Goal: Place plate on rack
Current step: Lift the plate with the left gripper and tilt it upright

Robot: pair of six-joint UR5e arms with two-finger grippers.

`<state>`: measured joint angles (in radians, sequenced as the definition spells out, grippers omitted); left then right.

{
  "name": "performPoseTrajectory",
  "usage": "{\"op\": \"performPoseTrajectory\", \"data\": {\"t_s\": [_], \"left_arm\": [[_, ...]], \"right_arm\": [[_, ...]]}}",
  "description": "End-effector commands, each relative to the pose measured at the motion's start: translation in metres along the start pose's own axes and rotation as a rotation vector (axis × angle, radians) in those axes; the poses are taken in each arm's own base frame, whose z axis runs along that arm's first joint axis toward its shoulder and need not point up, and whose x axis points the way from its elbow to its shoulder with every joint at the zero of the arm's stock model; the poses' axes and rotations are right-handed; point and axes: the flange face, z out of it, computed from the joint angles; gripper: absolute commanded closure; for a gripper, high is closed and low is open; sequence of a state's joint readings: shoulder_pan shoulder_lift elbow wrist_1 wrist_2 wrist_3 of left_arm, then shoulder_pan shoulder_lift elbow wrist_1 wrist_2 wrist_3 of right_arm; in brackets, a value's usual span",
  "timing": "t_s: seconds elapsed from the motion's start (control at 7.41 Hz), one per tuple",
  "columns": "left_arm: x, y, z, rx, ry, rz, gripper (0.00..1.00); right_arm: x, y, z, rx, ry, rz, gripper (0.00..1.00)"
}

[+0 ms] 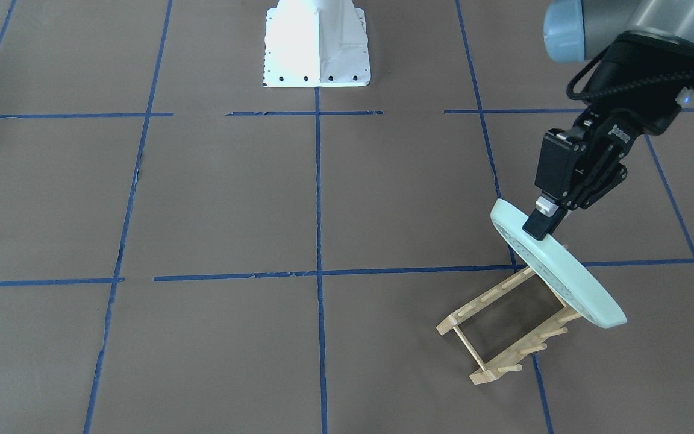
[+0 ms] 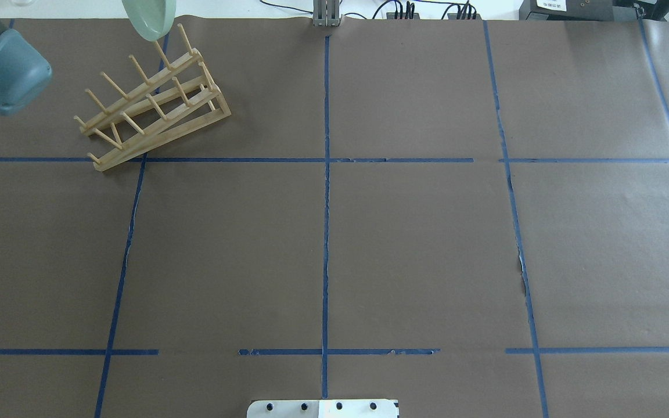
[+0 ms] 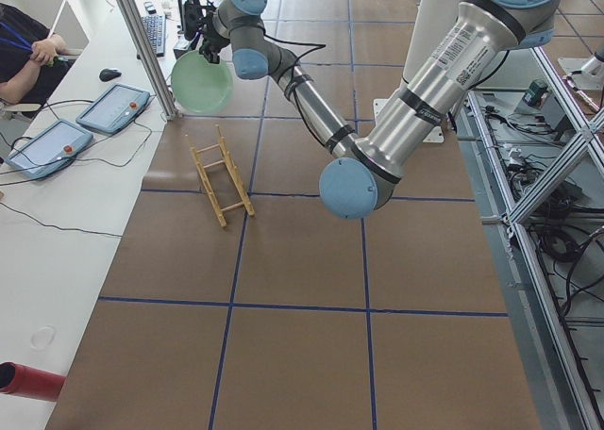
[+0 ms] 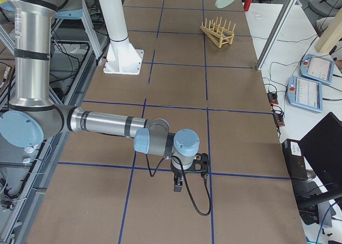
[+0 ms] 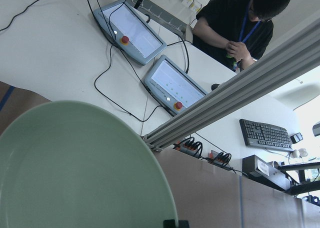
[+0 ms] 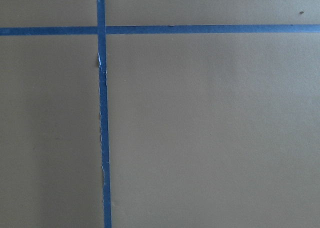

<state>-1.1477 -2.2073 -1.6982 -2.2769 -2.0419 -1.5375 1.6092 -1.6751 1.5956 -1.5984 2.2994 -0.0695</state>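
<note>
The pale mint-green plate [image 1: 570, 277] is held on edge and tilted, its lower part over the far end of the small wooden rack [image 1: 484, 375]. My left gripper [image 1: 543, 226] is shut on the plate's upper rim. The rack stands on the brown table, and I cannot tell whether the plate touches its pegs. The overhead view shows the plate [image 2: 150, 20] just past the rack [image 2: 154, 110]. The plate [image 5: 75, 173] fills the lower left of the left wrist view. My right gripper [image 4: 178, 188] hangs low over the table far from the rack. I cannot tell whether it is open or shut.
The white robot base [image 1: 317, 45] stands at the table's middle edge. An aluminium post [image 3: 142, 43] rises beside the rack. Beyond it, a side desk holds control tablets [image 3: 113, 105], and an operator [image 5: 235, 23] sits there. A red cylinder [image 3: 28, 381] lies on that desk.
</note>
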Motion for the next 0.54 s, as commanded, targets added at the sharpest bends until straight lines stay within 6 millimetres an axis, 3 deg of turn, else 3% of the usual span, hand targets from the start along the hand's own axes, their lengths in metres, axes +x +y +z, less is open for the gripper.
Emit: {"op": "performPoseTrajectory", "data": {"t_s": [0.0, 0.13, 0.27, 0.4], "left_arm": [[-0.030, -0.023, 0.003, 0.027, 0.149, -0.036, 1.00], [-0.045, -0.025, 0.008, 0.023, 0.226, -0.057, 1.00], [-0.081, -0.022, 0.004, 0.014, 0.305, -0.099, 1.00], [-0.103, -0.022, 0.002, 0.032, 0.350, -0.112, 1.00]], "right_arm": [[0.000, 0.000, 0.000, -0.001, 0.000, 0.002, 0.00], [0.000, 0.000, 0.000, -0.001, 0.000, 0.000, 0.00], [0.000, 0.000, 0.000, 0.000, 0.000, 0.001, 0.00], [0.000, 0.000, 0.000, -0.001, 0.000, 0.000, 0.00]]}}
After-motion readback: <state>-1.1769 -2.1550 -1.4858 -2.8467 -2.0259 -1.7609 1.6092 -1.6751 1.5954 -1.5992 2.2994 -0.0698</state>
